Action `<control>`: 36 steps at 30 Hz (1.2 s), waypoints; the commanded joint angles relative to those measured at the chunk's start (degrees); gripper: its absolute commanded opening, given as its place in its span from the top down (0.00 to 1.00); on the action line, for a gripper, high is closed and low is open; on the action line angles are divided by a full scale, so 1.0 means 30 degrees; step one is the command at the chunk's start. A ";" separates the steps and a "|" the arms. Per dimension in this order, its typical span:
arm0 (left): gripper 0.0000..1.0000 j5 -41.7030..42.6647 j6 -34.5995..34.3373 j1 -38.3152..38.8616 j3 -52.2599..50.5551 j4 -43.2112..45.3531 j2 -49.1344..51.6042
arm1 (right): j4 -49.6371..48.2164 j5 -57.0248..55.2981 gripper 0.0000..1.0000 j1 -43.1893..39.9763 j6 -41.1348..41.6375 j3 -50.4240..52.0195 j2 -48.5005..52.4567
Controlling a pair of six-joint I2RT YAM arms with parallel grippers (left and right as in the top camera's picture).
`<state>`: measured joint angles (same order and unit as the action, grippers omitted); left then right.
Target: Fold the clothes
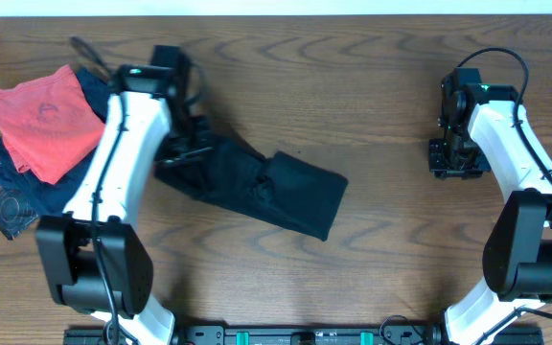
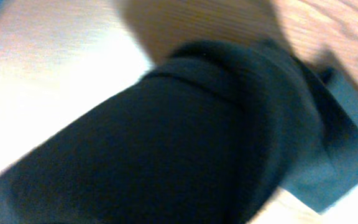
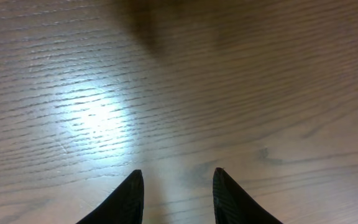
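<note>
Folding looks part-way along, as I judge it: the black T-shirt (image 1: 257,187) lies as a long, rumpled band on the bench (image 1: 381,105), slanting from upper left to lower right, a little left of centre, with no logo showing. The left hand (image 1: 192,150) sits at the band's upper-left end with its fingers together, and since the left wrist view is filled with dark cloth (image 2: 185,137) pressed close to the lens, I take it to be pinching that end, though the fingers themselves are hidden there. The right hand (image 3: 178,186) hangs well apart from the shirt, over bare wood near the right side, fingers apart and holding nothing. The step in hand seems to be gathering the left end to carry it over towards the squarer right end. That calls for lifting enough for the cloth to clear itself, then laying it flat so the edges meet rather than bunch. Room is tight on the left: the coral-red garment (image 1: 41,120) lies on the navy-blue garment (image 1: 22,192), just beside the left arm, so a swing that way could drag them. Rightward and towards the front edge the wood is bare, and the right hand could come across to pin the far end.
</note>
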<state>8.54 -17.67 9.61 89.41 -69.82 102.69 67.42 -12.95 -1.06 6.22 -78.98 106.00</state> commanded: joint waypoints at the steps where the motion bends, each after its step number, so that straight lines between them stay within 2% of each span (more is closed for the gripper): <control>1: 0.93 0.1078 0.0124 0.2477 0.0284 0.0284 0.0073 | -0.0015 0.0291 0.65 -0.0109 -0.0335 -0.0066 -0.0372; 8: 0.89 0.0131 -0.0568 0.7380 0.0124 0.1982 0.0386 | 0.0131 0.0481 0.65 -0.0109 -0.0386 -0.0066 -0.0372; 12: 0.88 0.0051 -0.0729 0.9289 0.0095 0.2958 0.1239 | 0.0211 0.0474 0.65 -0.0109 -0.0386 -0.0066 -0.0372; 15: 0.83 -0.0022 -0.0736 1.0309 0.0095 0.3322 0.1923 | 0.0277 0.0474 0.65 -0.0109 -0.0386 -0.0066 -0.0372; 18: 0.55 -0.0036 -0.0787 1.0972 0.0095 0.3461 0.2412 | 0.0299 0.0488 0.65 -0.0109 -0.0386 -0.0066 -0.0372; 20: 0.49 -0.0036 -0.0772 1.1256 0.0102 0.3446 0.2455 | 0.0291 0.0532 0.64 -0.0109 -0.0393 -0.0066 -0.0372; 25: 0.47 -0.0736 0.0372 1.0877 0.1902 0.1311 0.1370 | 0.0168 0.2404 0.64 -0.0109 -0.1712 -0.0066 -0.0372; 30: 0.46 -0.2157 0.0299 0.9143 0.3861 0.0882 -0.0911 | -0.0379 0.8670 0.64 0.0160 -0.5814 -0.0066 -0.0372; 34: 0.46 -0.2266 0.0299 0.7315 0.3883 0.1880 -0.2382 | -0.1035 1.1839 0.63 0.0648 -0.6892 -0.0066 -0.0372; 36: 0.46 -0.2302 0.0291 0.6302 0.3869 0.1843 -0.2470 | -0.1938 1.5438 0.62 0.1144 -0.8000 -0.0066 -0.0372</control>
<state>3.42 -17.72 31.51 101.01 -64.01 95.39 62.96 16.91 0.27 -11.16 -78.96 106.00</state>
